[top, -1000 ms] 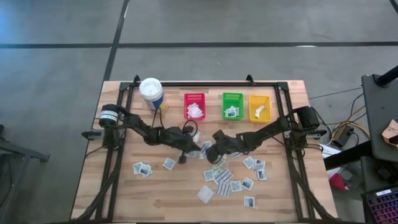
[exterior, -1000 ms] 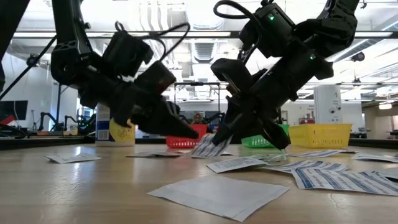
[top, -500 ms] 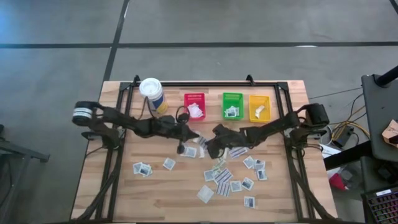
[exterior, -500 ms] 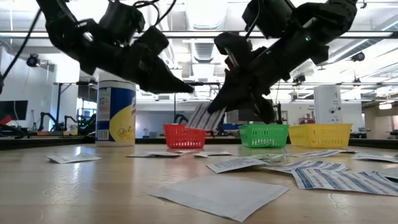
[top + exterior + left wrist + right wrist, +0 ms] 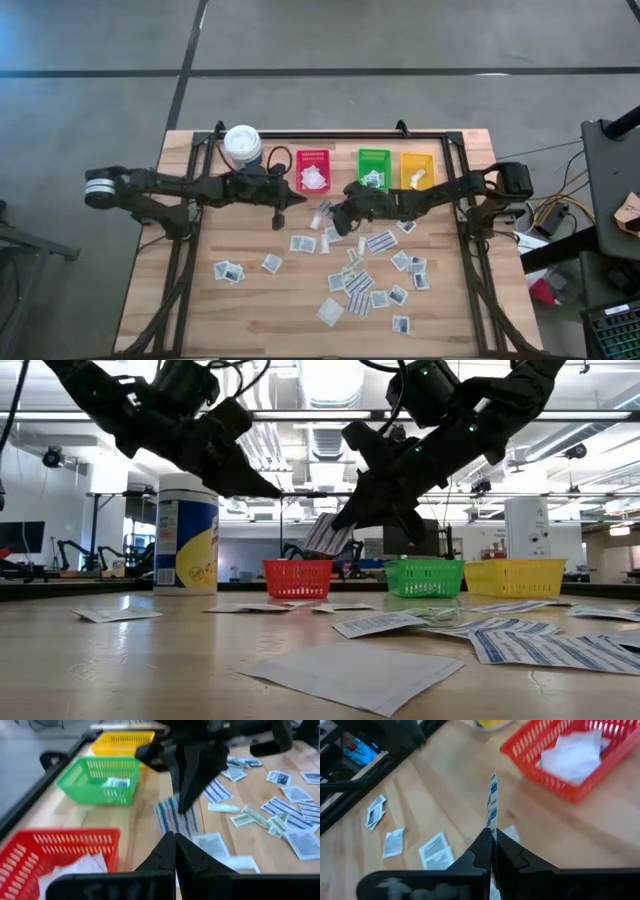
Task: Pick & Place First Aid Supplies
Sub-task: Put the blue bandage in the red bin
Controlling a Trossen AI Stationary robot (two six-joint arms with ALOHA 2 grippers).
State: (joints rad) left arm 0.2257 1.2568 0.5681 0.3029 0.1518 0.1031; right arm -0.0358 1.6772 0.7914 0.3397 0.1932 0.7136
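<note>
The first aid supplies are small white packets; several lie scattered on the wooden table [image 5: 360, 285]. My right gripper [image 5: 335, 213] is shut on a blue-striped packet [image 5: 328, 532], in the air in front of the red bin [image 5: 313, 172]. My left gripper [image 5: 296, 199] is shut with nothing in it. It hovers just left of the right gripper, near the red bin, and its shut fingers [image 5: 175, 851] point toward the striped packet [image 5: 175, 817]. My right gripper pinches the striped packet between its two fingers by one edge [image 5: 491, 831]. The fingers slant down from the table's right side. The packet is lifted clear of the table and sticks out past the fingertips, seen edge-on in the right wrist view.
At the far edge stand the red bin with white packets, a green bin [image 5: 374, 170] and a yellow bin [image 5: 417, 172]. A white canister with a yellow label [image 5: 243, 148] stands left of them. A black frame [image 5: 330, 133] borders the table.
Both arms have risen and swung toward the table's far edge. My right gripper has lifted the striped packet clear of the table and rolled, carrying it toward the red bin. My left gripper, shut throughout, has come up from the tabletop.
</note>
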